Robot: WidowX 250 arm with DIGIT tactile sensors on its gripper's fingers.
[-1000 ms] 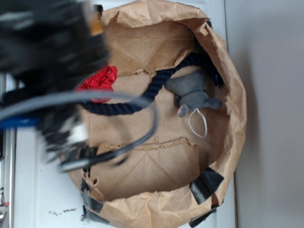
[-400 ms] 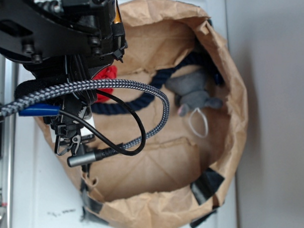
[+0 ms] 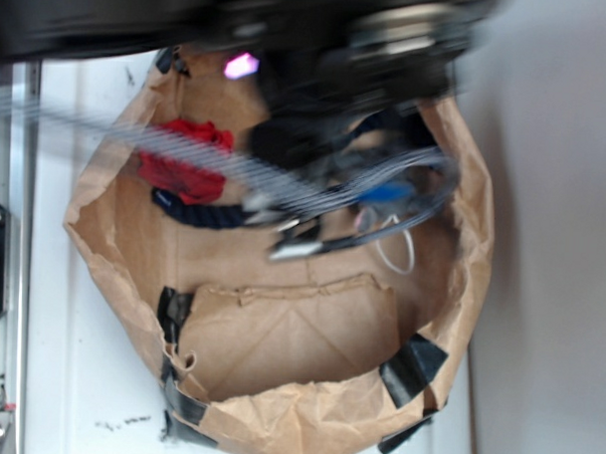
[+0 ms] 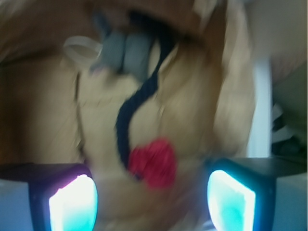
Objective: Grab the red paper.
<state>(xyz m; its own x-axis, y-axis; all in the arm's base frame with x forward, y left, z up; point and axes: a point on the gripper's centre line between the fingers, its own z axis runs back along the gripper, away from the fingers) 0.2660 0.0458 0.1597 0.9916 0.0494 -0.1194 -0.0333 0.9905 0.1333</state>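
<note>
The red paper [image 3: 181,163] is a crumpled red wad lying in the upper left of the open brown paper bag [image 3: 279,331], beside a dark blue rope [image 3: 199,211]. My arm [image 3: 319,48] is a motion-blurred dark mass across the top of the exterior view. In the wrist view my gripper [image 4: 151,192] is open, its two glowing pads [image 4: 72,204] wide apart with nothing between them. The red paper [image 4: 153,161] sits just beyond the gap, apart from the fingers, at the end of the rope [image 4: 126,120].
A grey plush mouse [image 4: 126,50] lies deeper in the bag; in the exterior view cables mostly cover it, leaving its white loop [image 3: 397,252] showing. Black tape [image 3: 413,365] patches the bag's crumpled rim [image 3: 472,243]. A metal rail [image 3: 3,276] runs along the left edge.
The arm has swung from the left side of the bag up and across the top to the right, uncovering the red paper. The paper, rope and bag have stayed put.
</note>
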